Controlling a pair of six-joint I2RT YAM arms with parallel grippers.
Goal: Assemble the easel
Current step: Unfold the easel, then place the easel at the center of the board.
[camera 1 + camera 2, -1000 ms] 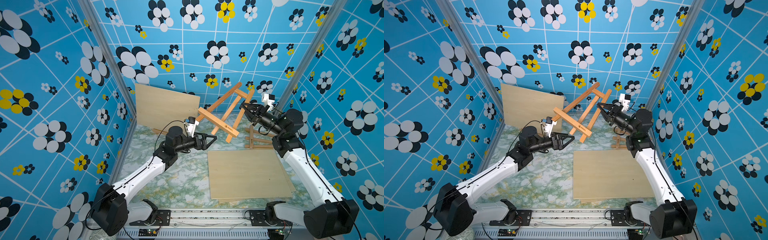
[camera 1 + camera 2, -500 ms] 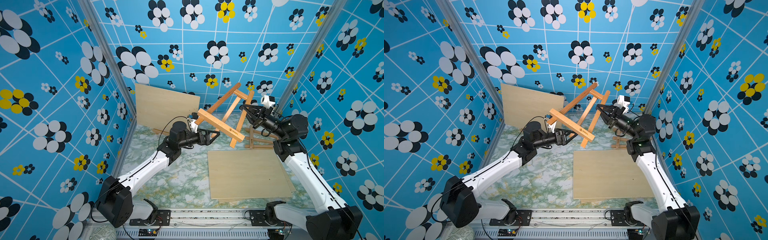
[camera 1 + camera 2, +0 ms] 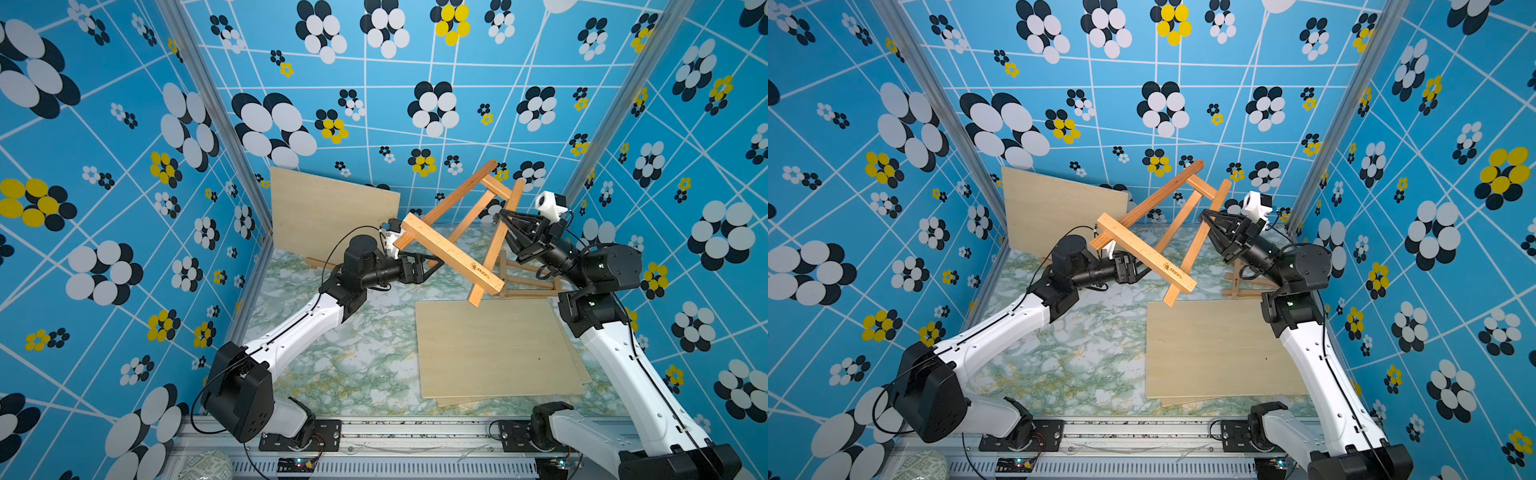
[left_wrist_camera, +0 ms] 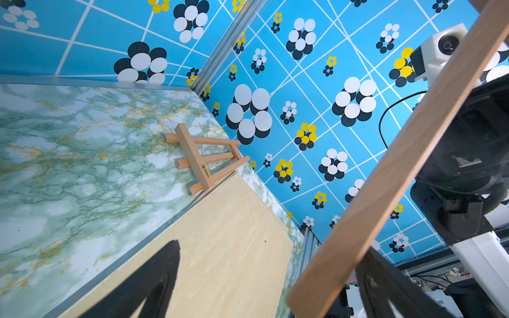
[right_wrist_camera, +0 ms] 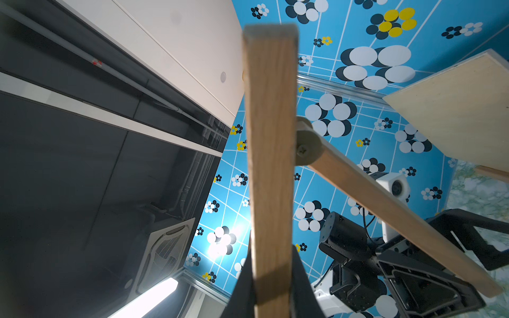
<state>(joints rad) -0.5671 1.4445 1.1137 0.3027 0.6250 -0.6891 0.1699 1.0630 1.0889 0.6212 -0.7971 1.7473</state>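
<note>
Right wrist view: my right gripper (image 5: 271, 278) was clamped on a leg of the light-brown wooden A-frame easel (image 5: 271, 137), held aloft. My left gripper (image 5: 479, 280) stood jaws apart around its hinged leg, presumably to spread it.

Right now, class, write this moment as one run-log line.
stage: easel held off table | right pincer: shut on side leg | left pincer: open around rear leg
</note>
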